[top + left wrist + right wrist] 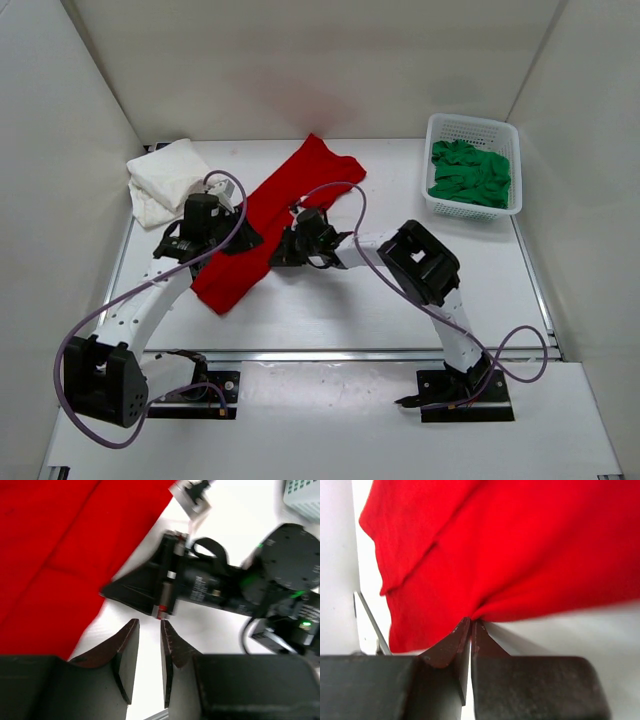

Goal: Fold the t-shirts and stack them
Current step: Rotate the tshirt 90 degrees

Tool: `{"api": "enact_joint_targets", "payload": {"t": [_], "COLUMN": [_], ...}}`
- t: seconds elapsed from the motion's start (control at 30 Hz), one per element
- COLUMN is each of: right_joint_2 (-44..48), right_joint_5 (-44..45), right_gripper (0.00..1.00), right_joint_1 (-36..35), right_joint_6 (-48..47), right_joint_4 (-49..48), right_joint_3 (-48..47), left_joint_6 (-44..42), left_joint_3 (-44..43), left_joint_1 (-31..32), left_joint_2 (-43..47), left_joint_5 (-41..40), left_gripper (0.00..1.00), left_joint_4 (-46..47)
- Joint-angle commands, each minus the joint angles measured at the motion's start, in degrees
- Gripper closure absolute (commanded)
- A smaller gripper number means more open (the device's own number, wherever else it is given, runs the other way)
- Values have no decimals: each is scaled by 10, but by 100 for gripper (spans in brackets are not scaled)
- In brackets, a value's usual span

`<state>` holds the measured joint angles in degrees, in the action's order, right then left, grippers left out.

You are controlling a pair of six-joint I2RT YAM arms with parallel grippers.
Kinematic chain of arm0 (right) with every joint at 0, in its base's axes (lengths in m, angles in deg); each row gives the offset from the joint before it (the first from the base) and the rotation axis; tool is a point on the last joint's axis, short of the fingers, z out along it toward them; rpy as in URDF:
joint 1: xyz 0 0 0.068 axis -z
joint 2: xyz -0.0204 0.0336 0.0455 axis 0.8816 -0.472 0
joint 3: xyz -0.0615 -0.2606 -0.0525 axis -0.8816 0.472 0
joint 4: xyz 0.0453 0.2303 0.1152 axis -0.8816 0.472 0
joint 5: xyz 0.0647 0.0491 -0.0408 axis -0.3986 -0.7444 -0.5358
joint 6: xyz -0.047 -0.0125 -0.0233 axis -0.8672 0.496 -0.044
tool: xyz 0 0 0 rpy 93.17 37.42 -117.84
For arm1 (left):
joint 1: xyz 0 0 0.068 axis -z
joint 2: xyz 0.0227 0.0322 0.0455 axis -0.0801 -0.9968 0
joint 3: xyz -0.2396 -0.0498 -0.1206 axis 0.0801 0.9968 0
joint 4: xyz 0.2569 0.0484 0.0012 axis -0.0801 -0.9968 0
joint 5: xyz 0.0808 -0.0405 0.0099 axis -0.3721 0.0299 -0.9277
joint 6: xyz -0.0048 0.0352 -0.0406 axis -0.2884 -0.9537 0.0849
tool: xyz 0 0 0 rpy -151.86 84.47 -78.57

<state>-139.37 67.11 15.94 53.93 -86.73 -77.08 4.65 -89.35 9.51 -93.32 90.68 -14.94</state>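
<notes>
While the red t-shirt (295, 185) lies spread diagonally across the tabletop (350, 310), the right fingers (452, 647) pinch its edge shut and the left fingers (125, 652) stand slightly apart, empty, just beside it. The off-white t-shirt (165, 178) sits roughly folded far left. The green t-shirt (472, 175) fills the white basket (470, 122) far right.

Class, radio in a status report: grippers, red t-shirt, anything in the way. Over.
Right gripper shut on red t-shirt edge. Left gripper open, empty, beside it. Grippers close together; green t-shirt in basket, off-white t-shirt far left.
</notes>
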Motion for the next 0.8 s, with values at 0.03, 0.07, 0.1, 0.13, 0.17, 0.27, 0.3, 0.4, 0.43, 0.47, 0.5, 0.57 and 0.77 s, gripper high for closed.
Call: {"api": "enact_joint_targets", "payload": {"t": [0.03,0.07,0.1,0.13,0.17,0.27,0.3,0.4,0.43,0.47,0.5,0.57,0.77], "right_joint_2": [101,137,175,192,223,286,307,366,388,399,408,397,454], "right_joint_5": [-8,-17,-42,-71,-92,-143,-146,-120,-110,-103,-97,-112,-56], "right_gripper": [100,100,100,100,100,92,82,64,61,61,60,61,64], "right_joint_1": [49,61,88,118,136,217,242,272,274,282,283,298,257], "right_joint_6": [-34,-53,-73,-99,-116,-192,-228,-266,-268,-265,-250,-236,-221], "right_joint_4": [16,18,29,48,63,156,186,241,238,220,202,187,211], "right_joint_3": [127,172,195,230,262,315,326,348,362,368,375,369,407], "left_joint_6": [-6,-7,-3,-2,3,15,13,23,24,23,22,22,34], "left_joint_3": [7,10,13,16,24,39,49,84,101,105,119,143,192], "left_joint_1": [23,26,34,45,49,87,91,100,97,92,94,108,148], "left_joint_2": [-3,-4,-10,-12,-16,-42,-45,-45,-41,-39,-37,-38,-42], "left_joint_5": [-5,-8,-6,-5,-9,-2,1,-9,-8,-3,-8,-1,30], "left_gripper": [65,65,65,64,65,64,64,60,59,57,55,52,44], "left_joint_4": [8,6,14,22,25,44,46,54,52,48,49,47,54]}}
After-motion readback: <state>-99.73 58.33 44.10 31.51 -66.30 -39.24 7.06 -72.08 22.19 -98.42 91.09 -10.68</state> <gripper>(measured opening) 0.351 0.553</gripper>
